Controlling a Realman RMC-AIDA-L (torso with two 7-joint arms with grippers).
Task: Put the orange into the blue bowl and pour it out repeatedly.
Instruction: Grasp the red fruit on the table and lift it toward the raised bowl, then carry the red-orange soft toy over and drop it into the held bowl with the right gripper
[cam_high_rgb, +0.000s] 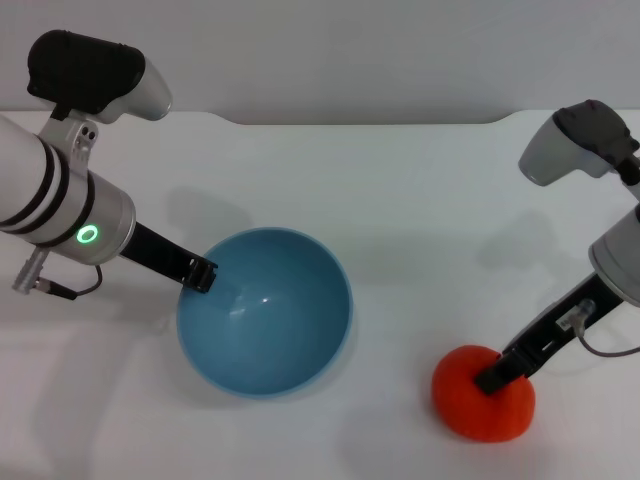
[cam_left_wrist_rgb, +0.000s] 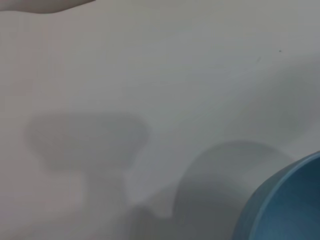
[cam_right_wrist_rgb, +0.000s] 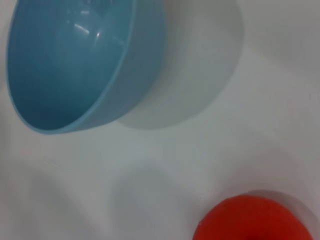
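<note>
Head view first: one blue bowl (cam_high_rgb: 265, 312), round, deep and glossy with a bright glint on its smooth inside, sits near the middle of the white desk (cam_high_rgb: 400, 200), closer to the front edge than the back. It looks tipped, its opening leaning toward the robot's left. The left gripper (cam_high_rgb: 203, 273) is right at that bowl's left rim, dark fingertips touching the edge, clamped onto the lip as far as I can see. One orange (cam_high_rgb: 483, 393), a single lumpy red-orange ball with a matte skin, lies on the desk toward the front right, well apart from the bowl and not inside it. The right gripper (cam_high_rgb: 494, 379) is down on top of that fruit, its dark tip pressed against the skin; whether the fingers are spread or closed around it, I cannot tell. From the right wrist, the bowl's pale-blue wall curves smoothly and the orange pokes in at the frame's edge. Left wrist shows plain white desk and a slice of blue rim.
</note>
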